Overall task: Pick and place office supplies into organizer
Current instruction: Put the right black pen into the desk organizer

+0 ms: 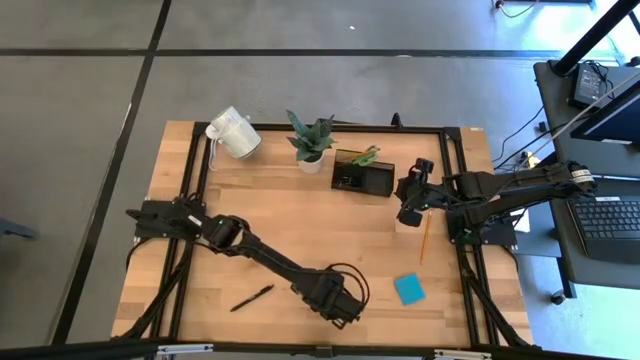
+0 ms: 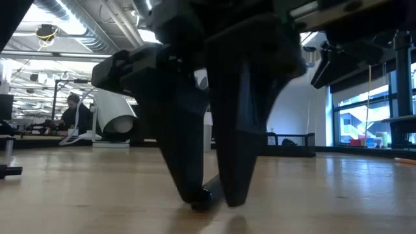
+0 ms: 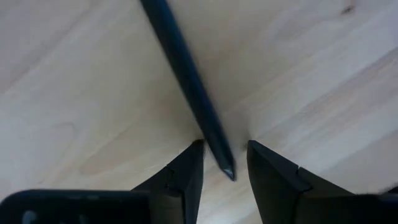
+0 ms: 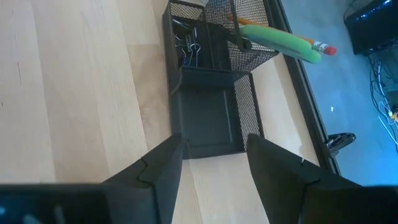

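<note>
A black pen (image 3: 186, 74) lies flat on the wooden table (image 1: 300, 230). My left gripper (image 3: 224, 149) points down over it, open, with one finger on each side of the pen's pointed end (image 3: 225, 168). In the low view the fingertips (image 2: 214, 198) reach down to the tabletop. A second black pen (image 1: 252, 297) lies to the left of that gripper. The black mesh organizer (image 1: 363, 176) stands at the far middle and holds green-handled scissors (image 4: 280, 40) and clips (image 4: 189, 50). My right gripper (image 1: 412, 205) hangs open beside the organizer, holding nothing. My left gripper comes from above with its fingers pointing down and lying across the pen near its pointed end (image 3: 214, 146). One fingertip (image 3: 196, 152) stands right at the pen's side; I cannot tell whether it touches. The pen lies flat on the table.
A blue sticky-note pad (image 1: 408, 289) and an orange pencil (image 1: 425, 240) lie at the right. A white desk lamp and a small potted plant (image 1: 312, 140) stand at the far edge. Bare wood lies in the table's middle.
</note>
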Controlling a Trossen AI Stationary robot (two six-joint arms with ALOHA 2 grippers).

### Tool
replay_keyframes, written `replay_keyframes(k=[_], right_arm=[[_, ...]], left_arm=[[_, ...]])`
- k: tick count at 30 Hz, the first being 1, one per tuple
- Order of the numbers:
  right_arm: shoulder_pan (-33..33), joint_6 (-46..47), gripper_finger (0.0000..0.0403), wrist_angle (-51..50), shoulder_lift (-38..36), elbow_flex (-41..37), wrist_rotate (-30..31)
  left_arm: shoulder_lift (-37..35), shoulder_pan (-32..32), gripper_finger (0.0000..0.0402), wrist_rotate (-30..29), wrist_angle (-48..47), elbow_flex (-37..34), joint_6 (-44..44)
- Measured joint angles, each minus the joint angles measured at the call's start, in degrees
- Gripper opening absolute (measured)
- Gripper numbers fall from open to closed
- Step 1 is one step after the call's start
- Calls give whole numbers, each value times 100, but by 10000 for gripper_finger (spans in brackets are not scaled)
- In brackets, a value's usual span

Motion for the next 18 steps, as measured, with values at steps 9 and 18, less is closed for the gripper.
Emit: replay_keyframes(k=[9,18], right_arm=[[-1,-4,183,-1,0,0,0],[-1,4,183,-9,0,0,0]], left_arm=[[234,44,118,394,-92,24,51],[234,41,118,364,-115,44,401]])
